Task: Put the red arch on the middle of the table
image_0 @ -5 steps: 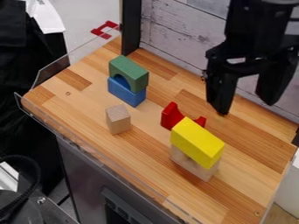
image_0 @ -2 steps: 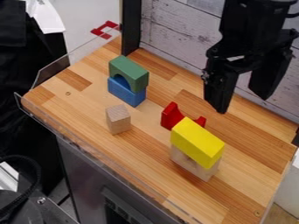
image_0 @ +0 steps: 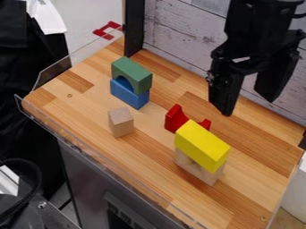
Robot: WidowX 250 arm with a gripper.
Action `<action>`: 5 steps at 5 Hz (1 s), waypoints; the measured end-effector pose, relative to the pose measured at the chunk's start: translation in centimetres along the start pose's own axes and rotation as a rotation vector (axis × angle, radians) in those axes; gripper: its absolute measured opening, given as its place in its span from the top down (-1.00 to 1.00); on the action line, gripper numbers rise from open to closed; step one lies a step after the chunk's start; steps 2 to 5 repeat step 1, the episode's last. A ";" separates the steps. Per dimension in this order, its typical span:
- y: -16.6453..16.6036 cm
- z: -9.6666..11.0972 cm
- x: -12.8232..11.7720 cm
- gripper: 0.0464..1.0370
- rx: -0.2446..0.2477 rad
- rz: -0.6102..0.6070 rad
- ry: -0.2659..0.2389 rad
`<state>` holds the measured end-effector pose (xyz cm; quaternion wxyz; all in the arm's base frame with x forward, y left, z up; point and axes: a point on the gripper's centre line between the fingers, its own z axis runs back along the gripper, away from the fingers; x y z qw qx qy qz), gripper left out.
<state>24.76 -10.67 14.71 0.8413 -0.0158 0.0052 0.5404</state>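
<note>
My black gripper (image_0: 249, 105) hangs over the back right of the wooden table (image_0: 78, 102), open, with nothing between its fingers. The red arch (image_0: 175, 118) stands on the table near its middle, curved side up, below and to the left of the gripper in the view. Its right part is partly hidden behind a yellow block (image_0: 202, 145).
The yellow block lies on a wooden block (image_0: 193, 168). A green arch (image_0: 132, 74) sits on a blue block (image_0: 128, 94) at the back left, and a small wooden block (image_0: 121, 121) stands left of the red arch. A whitewashed wall runs behind.
Compared with a second ago, my gripper has shifted slightly left and turned a little. Nothing on the table has moved.
</note>
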 end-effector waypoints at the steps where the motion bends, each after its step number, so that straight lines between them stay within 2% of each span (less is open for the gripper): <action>1: 0.0 0.0 0.0 -0.93 0.002 0.000 0.000; 5: 0.0 0.0 0.0 -0.93 0.002 0.000 0.000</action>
